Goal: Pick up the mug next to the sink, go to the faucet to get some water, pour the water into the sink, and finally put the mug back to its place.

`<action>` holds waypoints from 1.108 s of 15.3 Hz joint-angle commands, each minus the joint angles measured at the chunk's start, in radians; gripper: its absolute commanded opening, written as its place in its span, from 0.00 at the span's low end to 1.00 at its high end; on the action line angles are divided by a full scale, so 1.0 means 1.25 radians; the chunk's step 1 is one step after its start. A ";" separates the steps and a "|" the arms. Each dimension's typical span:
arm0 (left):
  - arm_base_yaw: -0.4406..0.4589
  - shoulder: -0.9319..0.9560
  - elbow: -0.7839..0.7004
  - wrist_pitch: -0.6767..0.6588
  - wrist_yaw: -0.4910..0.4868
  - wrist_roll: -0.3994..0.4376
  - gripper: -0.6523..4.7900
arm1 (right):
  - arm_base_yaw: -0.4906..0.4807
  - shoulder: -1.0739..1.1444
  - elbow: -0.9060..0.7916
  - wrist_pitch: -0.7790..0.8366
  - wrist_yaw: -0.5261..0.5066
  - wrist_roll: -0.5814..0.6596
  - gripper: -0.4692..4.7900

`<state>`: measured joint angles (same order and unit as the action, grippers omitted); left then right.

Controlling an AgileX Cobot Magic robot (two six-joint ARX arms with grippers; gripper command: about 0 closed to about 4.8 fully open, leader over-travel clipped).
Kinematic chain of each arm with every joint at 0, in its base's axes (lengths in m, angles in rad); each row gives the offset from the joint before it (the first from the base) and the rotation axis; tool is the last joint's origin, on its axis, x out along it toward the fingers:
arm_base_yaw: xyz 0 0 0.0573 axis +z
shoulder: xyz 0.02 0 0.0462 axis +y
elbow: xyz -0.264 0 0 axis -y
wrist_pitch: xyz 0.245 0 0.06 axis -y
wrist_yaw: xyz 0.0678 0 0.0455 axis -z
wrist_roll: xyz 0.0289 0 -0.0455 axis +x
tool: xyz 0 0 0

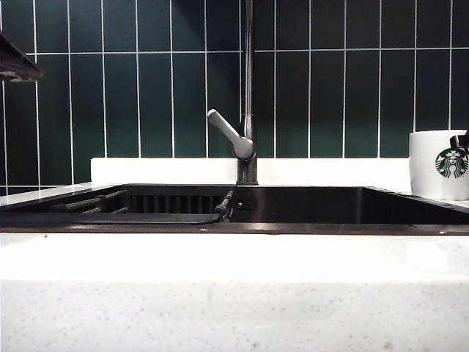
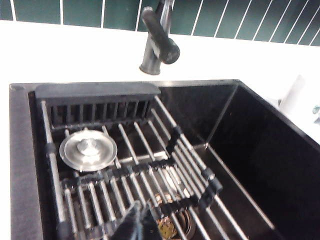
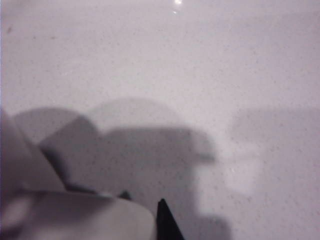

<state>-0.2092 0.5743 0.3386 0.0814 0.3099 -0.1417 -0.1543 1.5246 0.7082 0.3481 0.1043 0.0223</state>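
The white mug [image 1: 438, 165] with its green logo stands upright on the white counter just right of the black sink [image 1: 330, 205]. A dark bit of my right gripper [image 1: 460, 139] shows at the mug's rim. In the right wrist view the blurred mug [image 3: 75, 215] fills the corner. One dark fingertip [image 3: 164, 220] stands a sliver off its wall and the other is mostly hidden behind it, so the right gripper [image 3: 144, 207] looks open round the rim. The faucet [image 1: 248, 139] rises behind the sink's middle. My left gripper [image 2: 140, 220] hangs shut and empty over the sink.
A roll-up metal rack [image 2: 130, 175] covers the sink's left part, with a round steel strainer lid [image 2: 88, 149] on it and the drain [image 2: 172, 225] below. Dark green tiles back the counter. My left gripper's dark fingertip juts in at the upper left.
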 commanded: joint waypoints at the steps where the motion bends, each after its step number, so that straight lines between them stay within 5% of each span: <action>1: 0.000 -0.002 0.002 -0.002 0.001 0.009 0.11 | 0.001 -0.046 0.000 -0.059 0.005 0.002 0.32; 9: 0.000 -0.001 0.002 -0.053 0.006 0.009 0.11 | 0.006 -0.276 0.000 -0.368 -0.048 0.003 0.31; 13: 0.000 -0.003 0.002 -0.058 0.006 -0.026 0.11 | 0.059 -0.453 0.000 -0.404 -0.049 0.002 0.29; 17: 0.000 -0.104 0.002 -0.096 -0.014 -0.039 0.11 | 0.116 -0.692 -0.033 -0.478 -0.041 0.002 0.15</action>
<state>-0.2092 0.4709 0.3382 -0.0280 0.3084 -0.1898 -0.0074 0.6994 0.6815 -0.2279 0.0448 0.0223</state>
